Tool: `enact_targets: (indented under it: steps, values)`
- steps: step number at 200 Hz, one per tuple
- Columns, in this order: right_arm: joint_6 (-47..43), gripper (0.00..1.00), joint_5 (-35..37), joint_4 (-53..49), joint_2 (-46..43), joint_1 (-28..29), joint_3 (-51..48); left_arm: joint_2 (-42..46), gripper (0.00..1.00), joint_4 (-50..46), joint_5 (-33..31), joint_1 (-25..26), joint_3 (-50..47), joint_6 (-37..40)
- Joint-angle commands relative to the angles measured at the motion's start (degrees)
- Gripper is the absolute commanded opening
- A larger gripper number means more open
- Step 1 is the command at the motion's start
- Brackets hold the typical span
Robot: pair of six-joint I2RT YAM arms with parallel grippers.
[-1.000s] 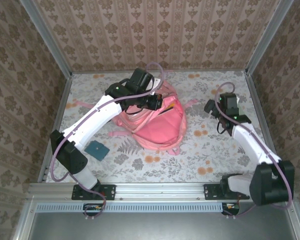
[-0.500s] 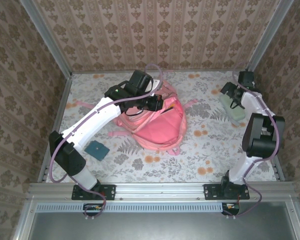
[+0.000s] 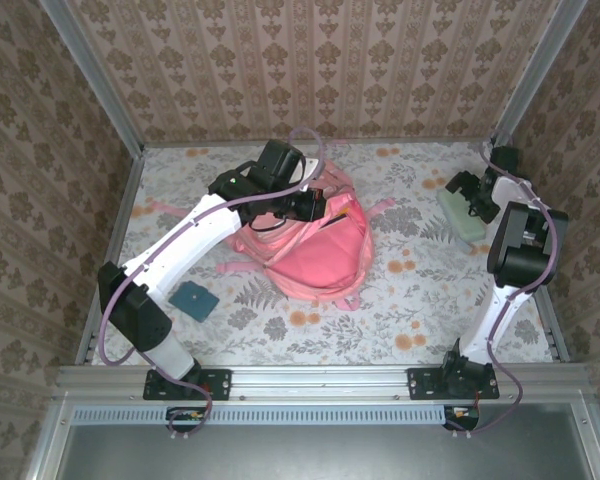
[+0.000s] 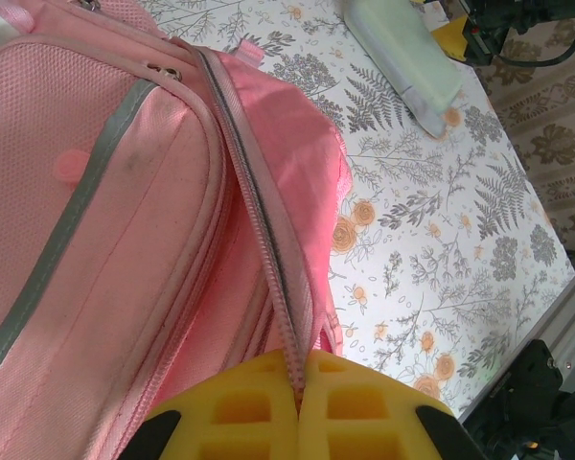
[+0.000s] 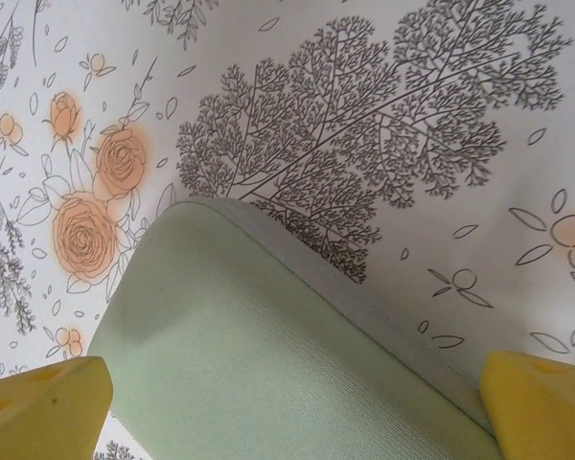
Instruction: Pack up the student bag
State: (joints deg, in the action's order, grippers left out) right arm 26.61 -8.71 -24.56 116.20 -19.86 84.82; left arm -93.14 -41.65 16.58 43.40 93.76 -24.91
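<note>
The student bag [image 3: 315,250], a soft pink backpack, lies in the middle of the table. My left gripper [image 3: 318,205] is at its far top edge. In the left wrist view the yellow fingertips [image 4: 259,398] are shut on the bag's pink zipper strip [image 4: 278,268], which runs up from between them. A pale green pouch [image 3: 463,218] lies flat at the far right. My right gripper [image 5: 292,412] hangs open just above one end of this pouch [image 5: 287,355], one yellow fingertip [image 5: 38,407] on each side, apart from it.
A small teal square item [image 3: 193,297] lies on the floral tablecloth left of the bag. The metal frame post [image 3: 510,110] and patterned wall stand close behind the right arm. Pink straps [image 3: 170,209] trail to the left of the bag.
The right arm has swung from the middle right out to the far right corner, and its open gripper now hangs over the green pouch. The left arm keeps its grip and has not moved.
</note>
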Motion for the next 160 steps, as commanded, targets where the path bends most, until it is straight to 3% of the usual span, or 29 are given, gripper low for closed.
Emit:
enact_targets:
  steps: [1,66,160]
  values:
    - [-1.19,1.00,-2.10,-2.37,-2.67,0.92,-1.97,0.83,0.00,3.10,1.79,-0.68,1.85,0.22]
    - [-4.60,1.00,6.58,-2.82,-8.65,5.63,-8.04,0.94,0.00,3.27,3.08,-1.45,1.39,0.94]
    - [-9.92,1.00,16.95,-10.37,-2.55,12.33,-3.61,3.53,0.00,4.29,2.93,-1.49,-2.10,-0.10]
